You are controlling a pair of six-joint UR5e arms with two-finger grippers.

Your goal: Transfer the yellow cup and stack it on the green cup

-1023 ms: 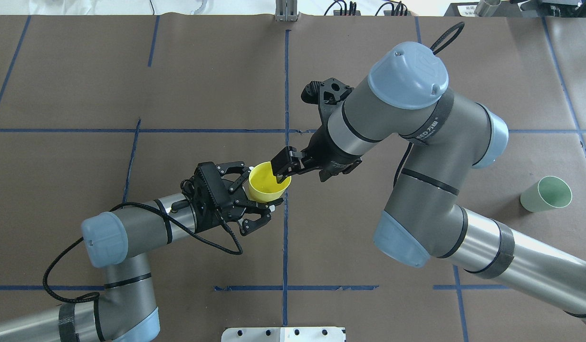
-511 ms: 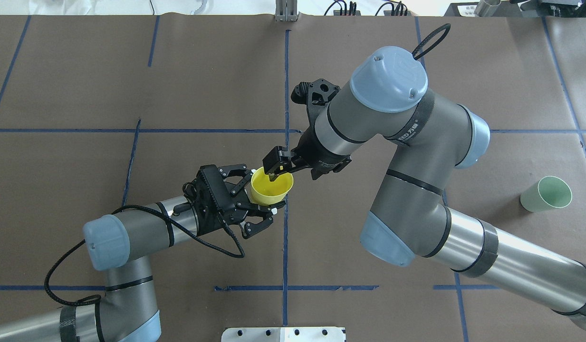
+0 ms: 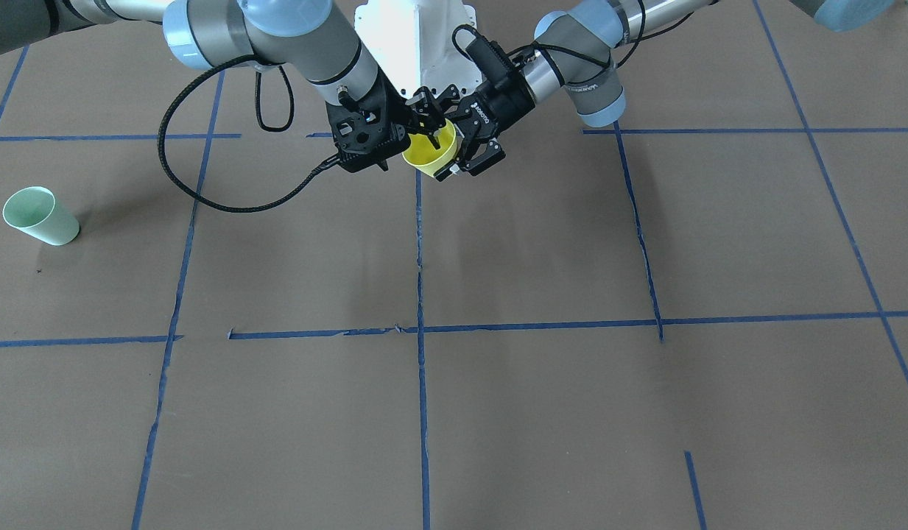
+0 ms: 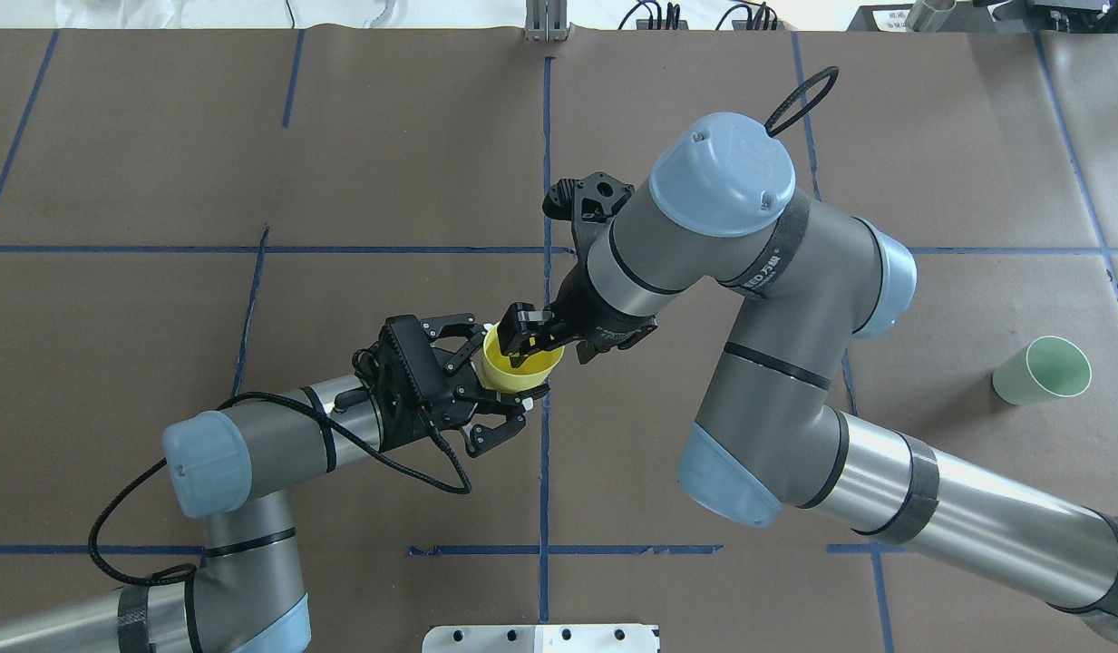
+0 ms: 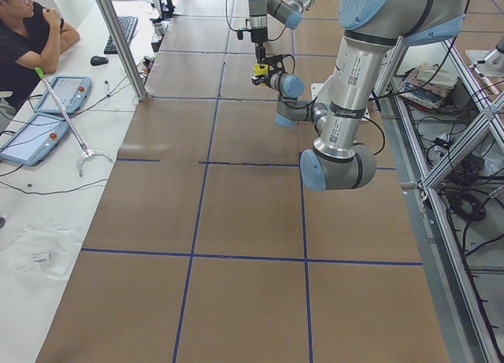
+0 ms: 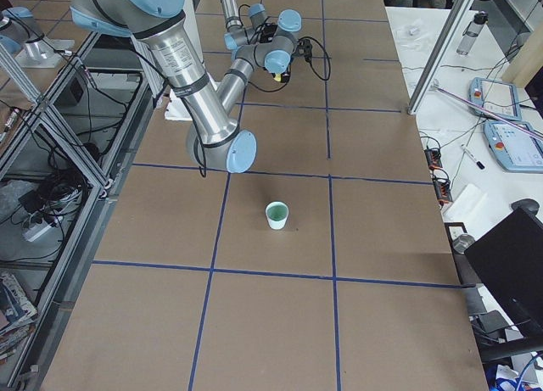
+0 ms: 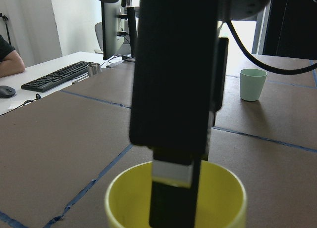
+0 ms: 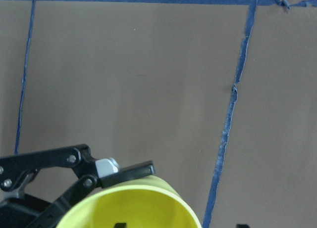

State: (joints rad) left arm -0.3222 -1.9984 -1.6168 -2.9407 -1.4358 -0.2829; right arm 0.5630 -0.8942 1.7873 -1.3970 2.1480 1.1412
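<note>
Yellow cup (image 4: 513, 367) held up at frame centre.
We clamp its wall with the left gripper (image 4: 507, 363); the right gripper (image 4: 525, 331) straddles its rim, fingers apart; green cup (image 4: 1044, 370) stands far right.

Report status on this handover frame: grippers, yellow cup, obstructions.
Left gripper shut on yellow cup, aloft. Right gripper open, jaws straddling the rim. Green cup upright on robot's right; nothing between.

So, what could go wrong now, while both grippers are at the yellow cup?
1. The right gripper straddles the wall of the yellow cup, seemingly not yet closed; if the left gripper releases early, the cup may drop.
2. A pinch on one thin wall may let it tilt during the long carry to the green cup.
</note>
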